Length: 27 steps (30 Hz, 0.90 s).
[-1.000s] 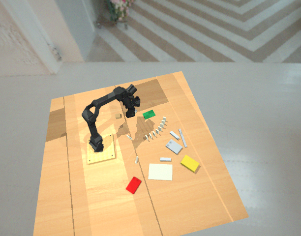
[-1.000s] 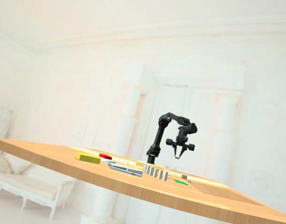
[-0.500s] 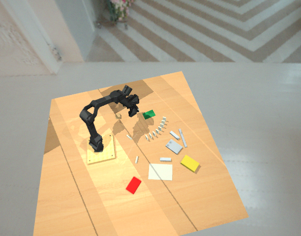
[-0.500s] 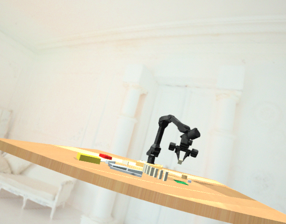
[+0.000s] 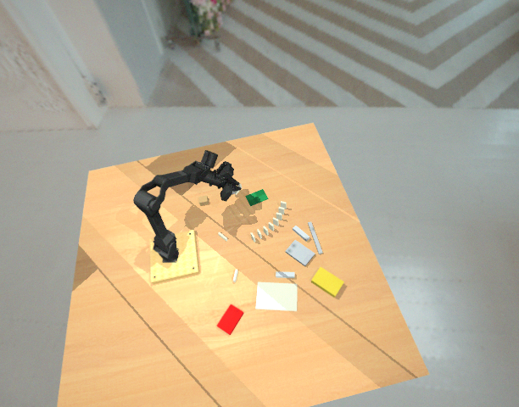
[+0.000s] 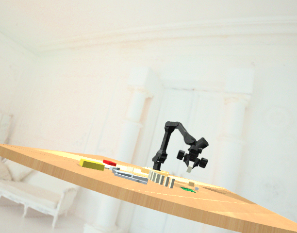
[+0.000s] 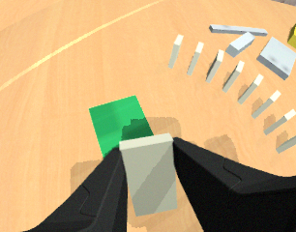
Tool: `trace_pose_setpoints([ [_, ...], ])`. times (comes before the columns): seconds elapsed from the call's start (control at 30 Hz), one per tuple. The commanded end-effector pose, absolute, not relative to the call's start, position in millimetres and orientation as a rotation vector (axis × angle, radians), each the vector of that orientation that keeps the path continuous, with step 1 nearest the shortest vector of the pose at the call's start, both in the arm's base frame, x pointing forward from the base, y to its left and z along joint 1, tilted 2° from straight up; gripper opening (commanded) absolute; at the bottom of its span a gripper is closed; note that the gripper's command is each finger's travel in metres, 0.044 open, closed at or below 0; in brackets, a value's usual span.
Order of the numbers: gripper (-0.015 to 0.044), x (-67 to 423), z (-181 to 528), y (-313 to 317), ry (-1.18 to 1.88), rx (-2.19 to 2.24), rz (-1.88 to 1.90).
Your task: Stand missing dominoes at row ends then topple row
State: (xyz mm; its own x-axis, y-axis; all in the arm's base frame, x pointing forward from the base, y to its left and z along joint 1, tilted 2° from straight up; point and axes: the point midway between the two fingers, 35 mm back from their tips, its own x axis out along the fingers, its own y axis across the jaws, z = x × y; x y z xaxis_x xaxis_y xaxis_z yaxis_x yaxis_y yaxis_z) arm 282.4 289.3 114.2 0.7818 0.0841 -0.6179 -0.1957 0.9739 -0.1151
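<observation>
Gripper [image 7: 148, 184] clamped on pale domino [image 7: 148, 174], raised off table, above green tile [image 7: 119, 123], standing row [image 7: 235, 77] toward right edge.

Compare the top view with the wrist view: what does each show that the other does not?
Only the top view shows the arm's base plate, the red block, the cream sheet and two dominoes lying flat apart from the row. Only the wrist view shows the grasp up close: the jaws shut on a pale domino, held above the table. Both show the green tile, the standing row, the grey pieces and the yellow block.
</observation>
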Motion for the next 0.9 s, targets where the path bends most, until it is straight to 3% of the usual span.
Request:
trace_pose_setpoints([
  [0.0, 0.0107, 278.8, 113.5, 288.1, 0.585, -0.183, 0.145],
  [0.87, 0.0107, 235.4, 125.2, 258.1, 0.18, -0.087, 0.044],
])
